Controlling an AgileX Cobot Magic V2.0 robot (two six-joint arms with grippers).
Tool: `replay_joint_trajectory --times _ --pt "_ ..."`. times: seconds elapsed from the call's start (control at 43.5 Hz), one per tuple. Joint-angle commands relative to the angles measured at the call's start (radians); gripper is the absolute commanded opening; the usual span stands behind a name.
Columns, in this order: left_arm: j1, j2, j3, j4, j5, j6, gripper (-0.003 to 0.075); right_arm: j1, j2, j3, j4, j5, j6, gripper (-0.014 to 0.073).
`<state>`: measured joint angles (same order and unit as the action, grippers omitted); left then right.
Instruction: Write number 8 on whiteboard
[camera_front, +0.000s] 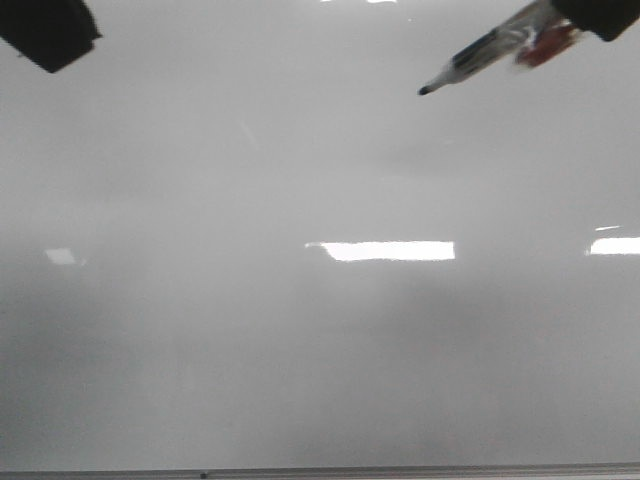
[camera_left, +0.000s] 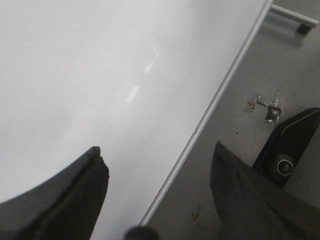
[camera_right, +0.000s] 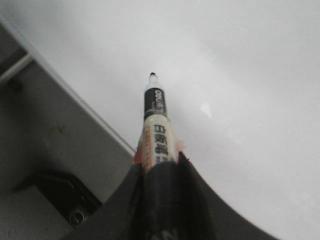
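The whiteboard (camera_front: 300, 350) fills the front view, glossy pale grey, with no drawn figure on it; the number 8 is not in view. My right gripper (camera_right: 159, 162) is shut on a black-tipped marker (camera_right: 156, 120), held above the board. In the front view the marker (camera_front: 490, 50) points down-left from the top right corner, its tip clear of the surface. My left gripper (camera_left: 156, 165) is open and empty over the whiteboard's frame edge (camera_left: 200, 125); it shows as a dark shape (camera_front: 45, 30) at the top left.
Bright rectangular light reflections (camera_front: 385, 250) lie on the board. Beside the board's frame is grey table (camera_left: 250, 75) with a scrap of foil (camera_left: 265, 105) and a black mount (camera_left: 287, 145). The board's near frame edge (camera_front: 320, 472) runs along the bottom.
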<state>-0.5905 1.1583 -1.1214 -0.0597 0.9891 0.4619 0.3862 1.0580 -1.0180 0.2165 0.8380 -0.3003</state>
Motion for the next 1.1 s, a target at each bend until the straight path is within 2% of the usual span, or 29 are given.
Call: replay_joint_trajectory --times 0.0,0.391,0.69,1.081 --pt "0.068 -0.062 0.012 -0.019 -0.081 -0.069 0.0440 -0.045 -0.059 0.050 0.034 -0.167 0.079 -0.0106" --pt "0.096 -0.075 0.023 -0.051 -0.122 -0.069 0.0440 -0.043 0.019 0.089 0.040 -0.462 0.071 -0.0106" --pt "0.096 -0.075 0.023 -0.051 -0.122 -0.069 0.0440 -0.040 0.114 0.079 0.040 -0.620 0.038 -0.0106" --pt "0.096 -0.075 0.023 -0.059 -0.122 -0.069 0.0440 -0.005 0.300 -0.037 0.035 -0.521 -0.019 -0.0106"
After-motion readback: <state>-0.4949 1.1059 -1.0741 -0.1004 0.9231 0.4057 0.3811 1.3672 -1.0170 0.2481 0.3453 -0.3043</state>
